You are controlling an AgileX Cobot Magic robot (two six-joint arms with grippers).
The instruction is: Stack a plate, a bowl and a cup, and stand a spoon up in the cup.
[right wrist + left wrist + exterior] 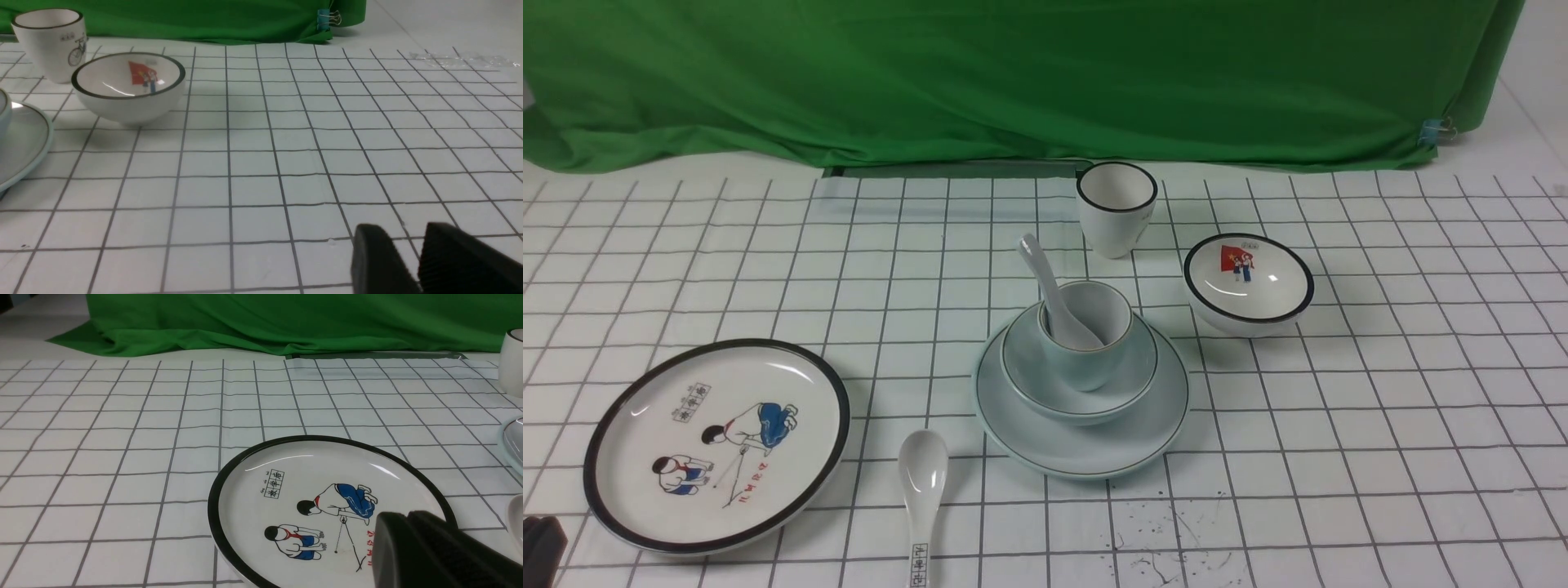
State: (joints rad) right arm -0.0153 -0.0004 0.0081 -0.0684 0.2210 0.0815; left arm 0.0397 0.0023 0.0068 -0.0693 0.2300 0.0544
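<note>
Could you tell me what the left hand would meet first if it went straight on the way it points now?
Most likely the cartoon plate: the shut left hand sits low over its near rim. Depth is uncertain.

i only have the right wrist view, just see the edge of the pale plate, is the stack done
observer: the bowl sits on the plate, with the cup inside it.
operator: spoon in the cup
observer: yes, the plain spoon stands in it, handle leaning out to the left.
operator: where's the left claw
observer: the left claw is shut and empty, low by the cartoon plate.
</note>
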